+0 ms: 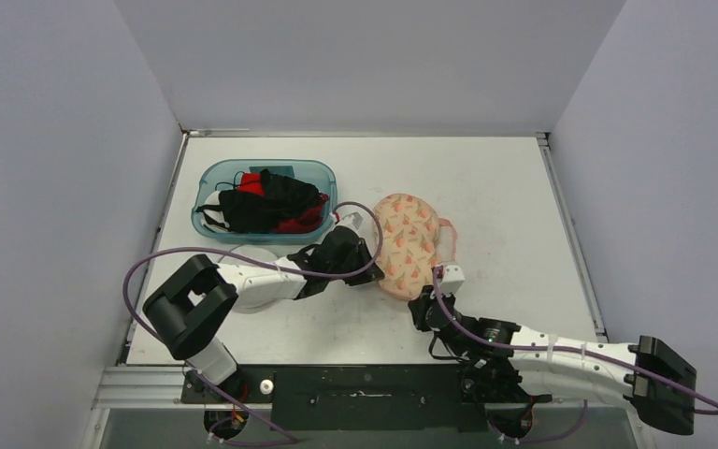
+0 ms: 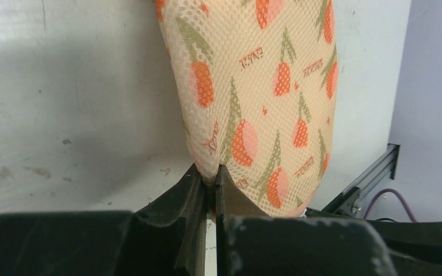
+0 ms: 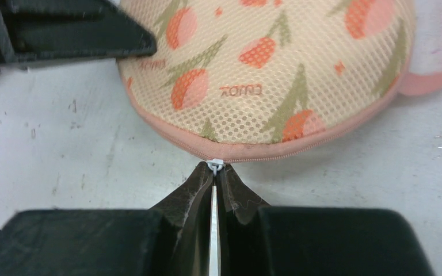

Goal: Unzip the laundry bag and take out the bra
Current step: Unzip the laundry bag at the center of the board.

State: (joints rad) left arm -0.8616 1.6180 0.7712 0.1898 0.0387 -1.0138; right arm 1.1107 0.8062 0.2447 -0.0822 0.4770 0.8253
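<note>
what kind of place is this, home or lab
Probably a robot lab cell: a white table boxed in by plain walls, left arm and right arm bolted at its near edge, a laundry bag and bin of clothes as props.

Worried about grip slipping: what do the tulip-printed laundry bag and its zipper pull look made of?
The peach tulip-printed laundry bag looks like matte mesh fabric: tiny holes show. Its small pale zipper pull, pinched by the right gripper, looks glossy; metal or plastic, unclear.
</note>
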